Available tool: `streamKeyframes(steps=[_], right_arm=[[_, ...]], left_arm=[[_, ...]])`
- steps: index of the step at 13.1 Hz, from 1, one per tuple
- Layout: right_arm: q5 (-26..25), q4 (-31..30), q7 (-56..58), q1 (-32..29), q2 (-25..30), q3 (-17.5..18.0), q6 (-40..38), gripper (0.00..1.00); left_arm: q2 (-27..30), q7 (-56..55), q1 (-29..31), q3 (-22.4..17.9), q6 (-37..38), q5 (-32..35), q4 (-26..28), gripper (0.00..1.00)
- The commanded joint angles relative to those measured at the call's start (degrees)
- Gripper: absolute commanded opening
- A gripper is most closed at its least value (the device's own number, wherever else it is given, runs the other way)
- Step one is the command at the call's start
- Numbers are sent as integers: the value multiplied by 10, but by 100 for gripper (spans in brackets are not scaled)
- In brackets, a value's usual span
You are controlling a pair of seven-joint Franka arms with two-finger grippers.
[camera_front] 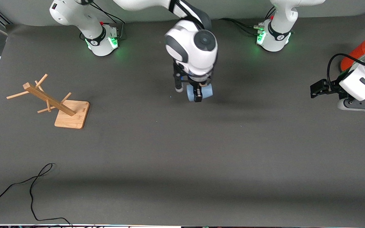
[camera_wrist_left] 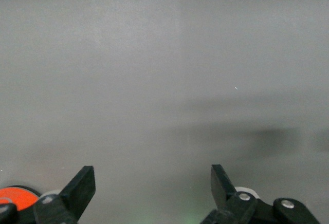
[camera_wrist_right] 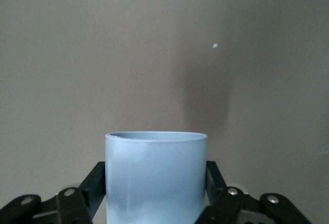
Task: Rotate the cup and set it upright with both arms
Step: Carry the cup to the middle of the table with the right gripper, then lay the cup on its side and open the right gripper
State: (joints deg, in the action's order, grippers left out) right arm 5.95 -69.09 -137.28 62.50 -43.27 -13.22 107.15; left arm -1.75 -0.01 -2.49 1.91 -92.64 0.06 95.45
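The light-blue cup [camera_front: 206, 91] is gripped between the fingers of my right gripper [camera_front: 198, 95] over the middle of the table, toward the robots' bases. In the right wrist view the cup [camera_wrist_right: 157, 175] fills the space between the black fingers [camera_wrist_right: 96, 182] of the right gripper [camera_wrist_right: 156, 183], and one end of it points sideways. My left gripper [camera_front: 316, 89] is open and empty at the left arm's end of the table, where that arm waits. The left wrist view shows its gripper [camera_wrist_left: 152, 183] spread over bare table.
A wooden peg rack [camera_front: 50, 100] on a square base [camera_front: 71, 119] stands toward the right arm's end. An orange cylinder [camera_front: 356, 53] is beside the left arm and also shows in the left wrist view [camera_wrist_left: 13, 196]. A black cable [camera_front: 33, 190] lies near the front camera.
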Motion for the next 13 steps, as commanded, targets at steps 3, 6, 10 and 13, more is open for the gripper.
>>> streamKeyframes(steps=[3,6,10,13], right_arm=[[-27,73,-99,25,-125,-9,67,29],[-29,101,-112,27,-170,-9,72,30],[-29,102,-118,27,-180,-9,85,76],[-29,102,-118,27,-181,-10,88,100]], left_arm=[[1,3,-5,-5,16,-5,-5,100],[-1,2,-7,-4,13,-5,-5,100],[-6,2,-7,-4,12,-5,-4,100],[-6,3,-6,-4,19,-5,-4,100]])
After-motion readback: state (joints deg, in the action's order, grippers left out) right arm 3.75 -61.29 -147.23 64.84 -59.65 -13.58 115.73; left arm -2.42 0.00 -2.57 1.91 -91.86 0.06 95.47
